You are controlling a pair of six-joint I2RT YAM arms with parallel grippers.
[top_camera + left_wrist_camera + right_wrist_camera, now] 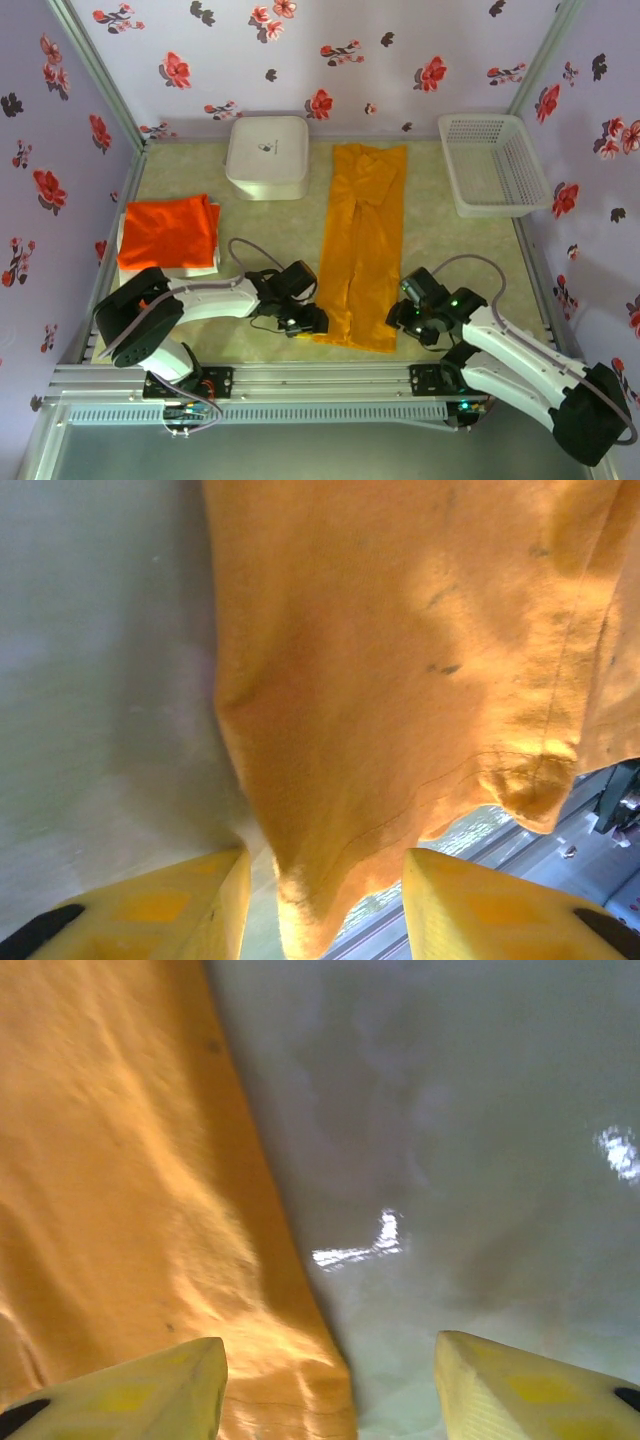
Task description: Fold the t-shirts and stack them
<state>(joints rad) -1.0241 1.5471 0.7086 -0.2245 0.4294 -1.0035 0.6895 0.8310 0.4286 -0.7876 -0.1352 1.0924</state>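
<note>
Two grippers bracket the near end of the mustard t-shirt (365,240), which lies as a long strip mid-table, long axis running near-to-far. Left gripper (308,322) sits at the near-left corner w/ the hem betw. its spread fingers (190,910), not pinched yet. Right gripper (402,318) is at the near-right corner, fingers (150,1390) apart, straddling the cloth edge. Both approx. equally close. Next is prob. a pinch, then a fold toward the far end. Red-orange t-shirt (168,232) sits folded at left.
</note>
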